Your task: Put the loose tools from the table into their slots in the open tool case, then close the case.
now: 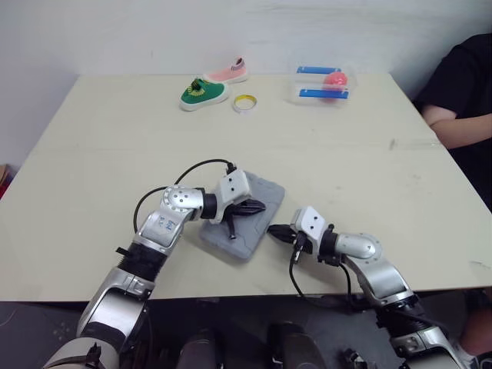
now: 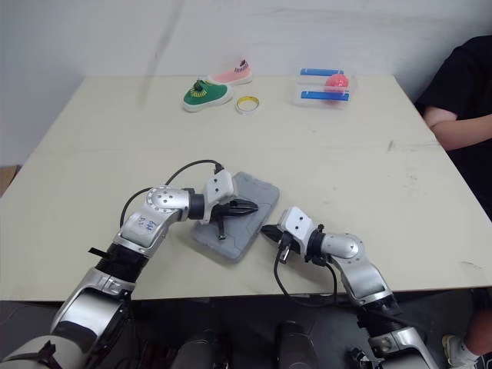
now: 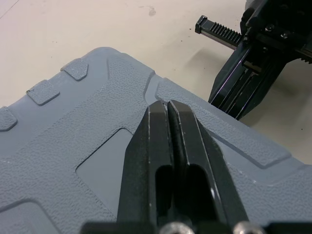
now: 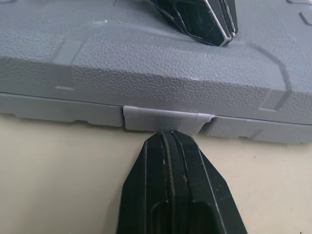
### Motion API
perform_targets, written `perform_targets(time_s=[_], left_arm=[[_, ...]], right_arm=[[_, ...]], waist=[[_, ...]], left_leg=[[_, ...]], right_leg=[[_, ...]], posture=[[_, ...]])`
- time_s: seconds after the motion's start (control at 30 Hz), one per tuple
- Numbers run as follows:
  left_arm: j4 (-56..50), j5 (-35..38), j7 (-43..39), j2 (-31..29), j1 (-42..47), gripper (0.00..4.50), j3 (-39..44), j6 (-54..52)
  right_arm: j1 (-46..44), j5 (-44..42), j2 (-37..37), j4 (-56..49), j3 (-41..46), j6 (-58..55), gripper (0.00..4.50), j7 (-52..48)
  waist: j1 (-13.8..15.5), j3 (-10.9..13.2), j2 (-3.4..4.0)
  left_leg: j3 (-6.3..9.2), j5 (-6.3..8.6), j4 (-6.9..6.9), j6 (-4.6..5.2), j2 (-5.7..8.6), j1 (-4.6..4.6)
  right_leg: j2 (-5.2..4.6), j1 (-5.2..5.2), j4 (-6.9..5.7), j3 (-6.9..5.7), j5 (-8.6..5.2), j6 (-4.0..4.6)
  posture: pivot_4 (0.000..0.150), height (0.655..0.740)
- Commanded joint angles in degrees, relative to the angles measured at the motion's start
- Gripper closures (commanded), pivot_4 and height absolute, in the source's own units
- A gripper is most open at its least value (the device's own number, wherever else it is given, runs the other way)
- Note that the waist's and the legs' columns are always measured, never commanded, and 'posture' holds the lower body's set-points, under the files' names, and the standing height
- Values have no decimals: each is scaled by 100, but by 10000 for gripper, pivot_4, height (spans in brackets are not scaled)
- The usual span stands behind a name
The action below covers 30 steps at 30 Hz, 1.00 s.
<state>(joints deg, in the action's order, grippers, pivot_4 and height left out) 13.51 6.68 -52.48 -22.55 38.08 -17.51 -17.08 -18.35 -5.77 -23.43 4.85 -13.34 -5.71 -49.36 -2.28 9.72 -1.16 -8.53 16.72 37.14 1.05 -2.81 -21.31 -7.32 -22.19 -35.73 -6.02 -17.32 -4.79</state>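
Clearly shut, the grey tool case (image 1: 263,188) lies near the worktop's (image 1: 346,154) front edge. The left end effector (image 1: 257,206), fingers pressed together, rests on its lid, elbow bent. The right end effector (image 1: 275,231), likewise pressed together, points at the case's latch (image 4: 168,118).

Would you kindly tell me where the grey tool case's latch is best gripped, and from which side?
Probably the latch tab midway along the side edge of the tool case, approached low over the table from where the right gripper is. It is the only raised piece spanning the seam, and the left gripper sits on the lid.
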Motion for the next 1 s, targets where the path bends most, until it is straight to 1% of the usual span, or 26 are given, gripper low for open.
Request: perform_targets(time_s=[0.03,0.17,0.27,0.3,0.4,0.47,0.53,0.6,0.63,0.7,0.73,0.77,0.8,0.83,0.87,0.9,0.93,0.97,1.0], left_arm=[[640,-415,-52,-65,-488,44483,-434,-397],[652,-398,-15,-76,-556,44483,-308,-302],[-47,201,-214,-178,-621,44483,364,84],[-314,457,-385,-224,-694,44483,643,438],[-887,1037,-852,-408,-927,44483,1146,867],[-1127,1265,-946,-655,-1034,44483,1436,755],[-1307,1505,-847,-918,-1159,44483,1909,646],[-1474,1672,-735,-1156,-1343,44483,2338,575],[-1575,1765,-730,-1391,-1547,40715,2563,342],[-1689,1713,-695,-1840,-2093,35820,3048,299],[-1725,1649,-622,-2025,-2397,31477,3318,328],[-1771,1659,-611,-2195,-2688,26146,3543,260],[-1844,1678,-669,-2365,-2980,19578,3725,197],[-1901,1710,-713,-2474,-3163,18292,3820,156],[-1984,1673,-707,-2553,-3377,13651,3968,217],[-2102,1671,-616,-2604,-3617,11728,4184,179],[-2193,1679,-523,-2630,-3774,5778,4321,138],[-2242,1654,-406,-2601,-3927,2275,4502,219],[-2295,1619,-267,-2555,-4028,284,4629,276]], right_arm=[[-251,-145,357,-276,-89,49,45000,53],[-177,-132,207,-400,28,75,45000,-46],[88,-460,-583,-822,363,351,45000,-839],[210,-633,-854,-894,509,542,45000,-1154],[427,-1191,-1287,-930,820,1011,45000,-1872],[475,-1551,-1396,-839,1117,1406,45000,-2229],[449,-1565,-1696,-644,1404,1283,45000,-2256],[427,-1654,-1974,-546,1717,772,45000,-2049],[465,-1772,-2128,-540,1854,619,39933,-2111],[502,-1797,-2304,-418,2108,989,34530,-2279],[502,-1745,-2368,-318,2230,1252,29814,-2322],[470,-1646,-2392,-194,2329,1549,24066,-2306],[451,-1605,-2455,-96,2384,1661,16923,-2354],[434,-1590,-2493,-25,2404,1730,15483,-2397],[402,-1584,-2554,51,2429,1784,10189,-2452],[350,-1609,-2653,144,2475,1750,7346,-2519],[300,-1624,-2718,233,2502,1747,1538,-2564],[228,-1616,-2819,333,2531,1790,0,-2624],[148,-1616,-2918,427,2549,1772,0,-2663]], waist=[[-17,-5,-5],[-26,-12,1],[-22,-3,20],[-14,1,25],[40,21,23],[61,59,21],[76,90,18],[78,99,16],[75,99,16],[53,101,19],[34,101,19],[37,103,19],[50,106,17],[63,110,13],[65,112,12],[68,115,14],[83,121,18],[102,125,21],[121,126,22]], left_leg=[[2,1,-5,-8,-6,10],[8,1,-8,-23,-18,13],[5,2,-9,-25,-20,6],[3,3,-12,-25,-18,-4],[1,-3,-16,-15,-18,-25],[1,-12,-14,-2,-20,-32],[4,-14,-6,3,-20,-46],[8,-19,2,12,-15,-69],[11,-22,4,18,-6,-83],[9,-22,0,17,4,-85],[8,-21,-6,14,3,-85],[6,-16,-10,8,1,-85],[5,-15,-13,5,0,-89],[5,-15,-12,4,0,-91],[5,-14,-9,4,1,-98],[5,-14,-8,4,2,-104],[3,-12,-6,7,5,-108],[3,-12,-6,11,11,-109],[4,0,-5,-6,14,-110]], right_leg=[[5,9,3,7,-3,5],[16,11,2,10,-9,16],[19,2,2,14,-10,17],[18,-9,4,17,-10,17],[21,-27,10,14,-10,18],[26,-33,13,11,-11,20],[26,-42,10,7,-11,20],[17,-56,8,5,-8,15],[5,-69,6,4,-5,11],[-5,-71,11,4,-5,11],[-4,-71,18,4,-5,10],[-2,-72,23,2,-5,11],[-1,-74,30,-6,-6,11],[-2,-75,31,-10,-6,10],[-3,-82,31,-11,-6,10],[-5,-87,31,-10,-6,10],[-11,-92,31,-8,-6,10],[-19,-94,30,-7,-5,9],[-25,-96,32,-6,-4,7]], posture=[[1500,7400],[1500,7400],[1500,7400],[1500,7400],[1500,7400],[1500,7400],[1500,7400],[1500,7400],[1500,7400],[1500,7400],[1500,7400],[1500,7400],[1500,7400],[1500,7400],[1500,7400],[1500,7400],[1500,7400],[1500,7400],[1500,7400]])
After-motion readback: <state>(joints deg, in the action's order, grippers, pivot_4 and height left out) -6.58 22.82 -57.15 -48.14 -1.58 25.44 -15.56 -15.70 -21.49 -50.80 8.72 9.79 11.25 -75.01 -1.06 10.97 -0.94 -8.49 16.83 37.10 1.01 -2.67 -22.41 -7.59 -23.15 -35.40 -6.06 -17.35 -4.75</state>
